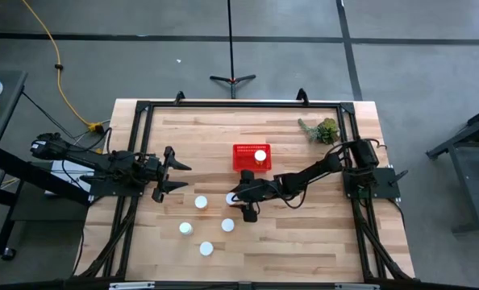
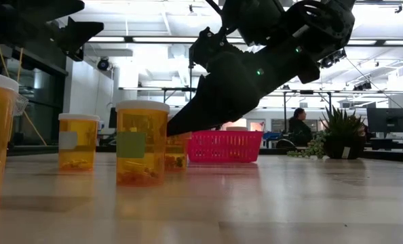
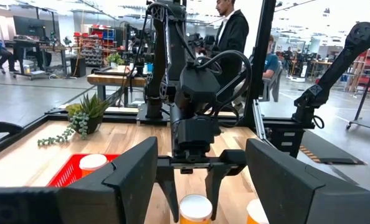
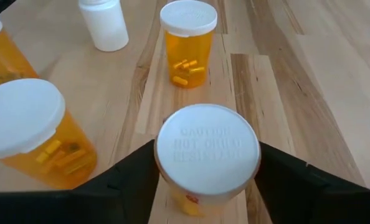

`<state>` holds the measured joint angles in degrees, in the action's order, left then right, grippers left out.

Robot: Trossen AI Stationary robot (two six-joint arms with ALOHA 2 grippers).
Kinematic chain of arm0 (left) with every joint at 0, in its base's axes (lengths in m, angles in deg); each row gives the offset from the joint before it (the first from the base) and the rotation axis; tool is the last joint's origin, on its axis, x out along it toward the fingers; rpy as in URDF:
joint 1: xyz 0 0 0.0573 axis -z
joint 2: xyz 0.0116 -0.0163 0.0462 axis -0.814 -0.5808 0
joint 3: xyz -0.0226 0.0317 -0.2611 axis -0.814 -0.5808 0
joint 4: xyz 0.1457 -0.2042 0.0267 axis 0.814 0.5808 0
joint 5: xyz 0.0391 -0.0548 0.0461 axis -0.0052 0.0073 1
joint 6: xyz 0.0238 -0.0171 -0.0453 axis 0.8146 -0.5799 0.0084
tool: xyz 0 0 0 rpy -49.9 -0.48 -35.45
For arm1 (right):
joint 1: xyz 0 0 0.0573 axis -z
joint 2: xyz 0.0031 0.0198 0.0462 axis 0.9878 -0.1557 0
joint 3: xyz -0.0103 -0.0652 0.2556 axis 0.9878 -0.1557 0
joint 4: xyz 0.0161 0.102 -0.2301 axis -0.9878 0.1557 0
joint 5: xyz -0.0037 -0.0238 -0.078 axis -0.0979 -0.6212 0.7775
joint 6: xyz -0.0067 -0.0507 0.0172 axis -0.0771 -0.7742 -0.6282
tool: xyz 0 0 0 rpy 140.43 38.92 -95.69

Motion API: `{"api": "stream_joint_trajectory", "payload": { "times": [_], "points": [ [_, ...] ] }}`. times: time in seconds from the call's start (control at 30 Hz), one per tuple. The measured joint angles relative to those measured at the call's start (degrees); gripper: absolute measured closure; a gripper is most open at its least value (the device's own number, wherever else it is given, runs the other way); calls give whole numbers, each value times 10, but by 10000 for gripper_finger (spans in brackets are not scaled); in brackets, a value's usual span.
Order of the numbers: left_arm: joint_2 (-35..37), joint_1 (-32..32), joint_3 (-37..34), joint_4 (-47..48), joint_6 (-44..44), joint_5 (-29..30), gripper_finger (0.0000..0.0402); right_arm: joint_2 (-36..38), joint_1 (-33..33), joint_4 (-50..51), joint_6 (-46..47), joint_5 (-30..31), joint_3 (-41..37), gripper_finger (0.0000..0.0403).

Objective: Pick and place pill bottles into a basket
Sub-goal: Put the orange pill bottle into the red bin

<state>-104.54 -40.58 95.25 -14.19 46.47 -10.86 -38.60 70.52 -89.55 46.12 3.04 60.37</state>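
The right gripper [image 1: 235, 198] reaches to a pill bottle [image 1: 231, 198] just below the red basket [image 1: 241, 151], which holds one bottle [image 1: 260, 156]. The left gripper [image 1: 173, 173] waits spread wide at the table's left. Four bottles stand loose nearby.

In the right wrist view, the fingers [image 4: 129, 180] flank the capped bottle [image 4: 207, 149], seemingly touching.
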Motion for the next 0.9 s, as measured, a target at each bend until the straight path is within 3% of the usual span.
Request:
{"api": "stream_joint_trajectory", "payload": {
  "times": [0.2, 0.5, 0.73, 0.9],
  "points": [
    [0, 0, 0, 0, 0, 0, 124, 0, 0, 0, 2, 0, 0, 196],
    [0, 0, 0, 0, 0, 0, 124, 7, 10, 2, 21, 0, 0, 193],
    [0, 0, 0, 0, 0, 0, 124, 70, 24, 22, 13, 0, 0, 195],
    [0, 0, 0, 0, 0, 0, 124, 134, 38, 98, -7, 10, 0, 196]
  ]
}}
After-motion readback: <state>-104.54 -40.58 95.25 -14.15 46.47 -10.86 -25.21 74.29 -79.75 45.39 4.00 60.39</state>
